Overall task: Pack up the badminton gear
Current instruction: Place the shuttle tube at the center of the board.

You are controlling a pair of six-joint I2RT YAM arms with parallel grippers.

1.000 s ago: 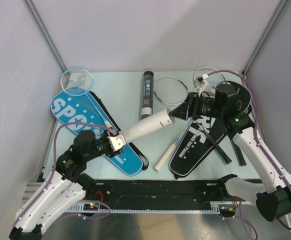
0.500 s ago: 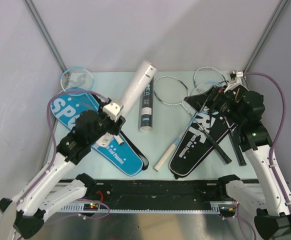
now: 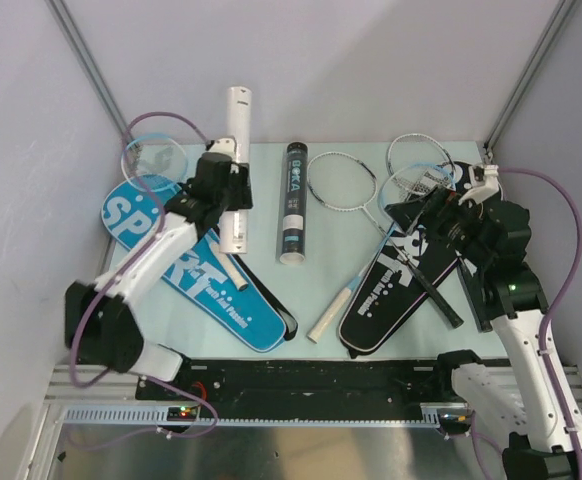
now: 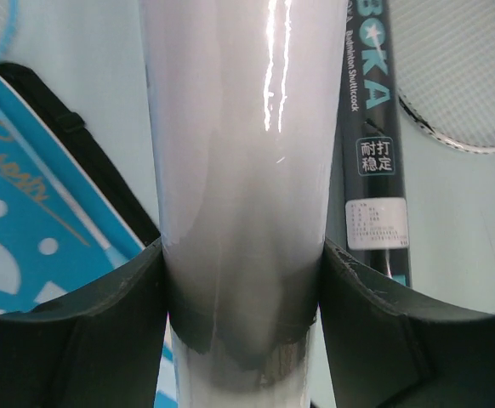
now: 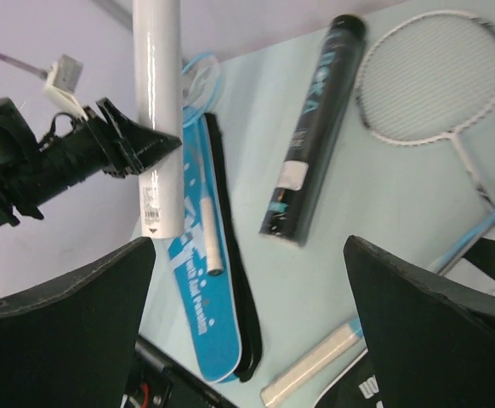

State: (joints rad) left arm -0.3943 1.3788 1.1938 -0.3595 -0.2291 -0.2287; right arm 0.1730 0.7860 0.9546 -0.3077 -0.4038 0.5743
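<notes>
My left hand (image 3: 229, 192) pinches the white tube (image 4: 239, 127), which fills its camera, both ends cut off, partly hiding the black tube (image 4: 371, 127); my right hand (image 3: 429, 215) is spread wide.

Your top view looks down from high behind the 6 o'clock edge. Left wrist sits close on the white tube (image 4: 243, 170); right wrist, farther off, faces 9 o'clock, sharing it.

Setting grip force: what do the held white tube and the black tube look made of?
White tube: glossy and smooth, likely plastic or laminated card; sharp light streaks run along it. Black tube: printed wrap, duller sheen, probably cardboard.
</notes>
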